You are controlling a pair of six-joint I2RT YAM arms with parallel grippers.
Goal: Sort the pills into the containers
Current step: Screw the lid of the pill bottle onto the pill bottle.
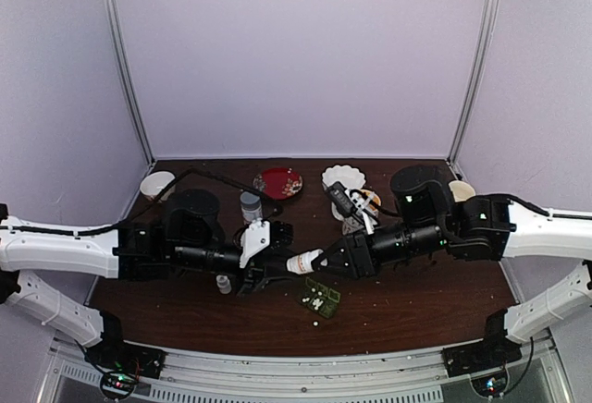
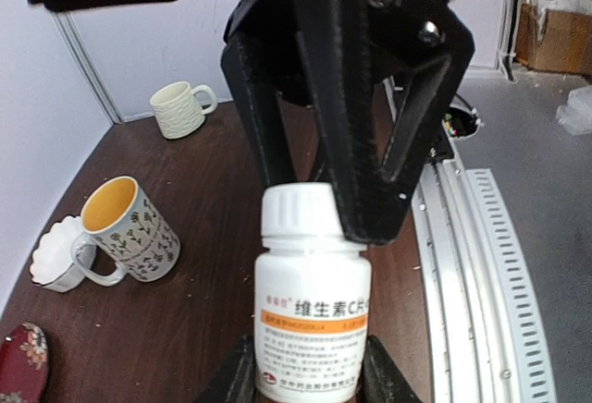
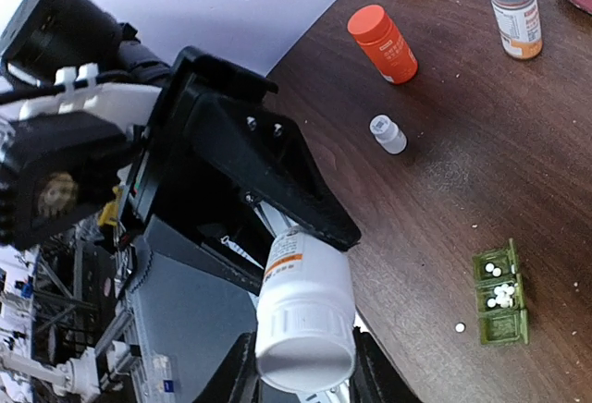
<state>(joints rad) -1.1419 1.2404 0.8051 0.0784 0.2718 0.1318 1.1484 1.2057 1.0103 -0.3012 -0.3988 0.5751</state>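
Observation:
Above the table, between the two arms, hangs a white pill bottle point(image 1: 303, 262) with an orange label stripe point(image 2: 313, 311). My left gripper point(image 2: 310, 380) is shut on its body, and my right gripper point(image 3: 301, 377) is shut on its white ribbed cap point(image 3: 305, 334). The dark-green pill box point(image 1: 321, 298) lies on the table just below and right of the bottle. In the right wrist view its compartments point(image 3: 504, 322) stand open, and small white pills point(image 3: 500, 296) lie in two of them. One loose pill point(image 3: 460, 327) rests on the table beside the box.
An orange bottle point(image 3: 382, 44), a grey-capped bottle point(image 3: 514, 10) and a tiny white vial point(image 3: 388, 134) stand behind the left arm. A patterned mug point(image 2: 129, 229), a scalloped white bowl point(image 2: 55, 255), a red plate point(image 1: 278, 182) and cream cups point(image 2: 180, 109) stand along the back.

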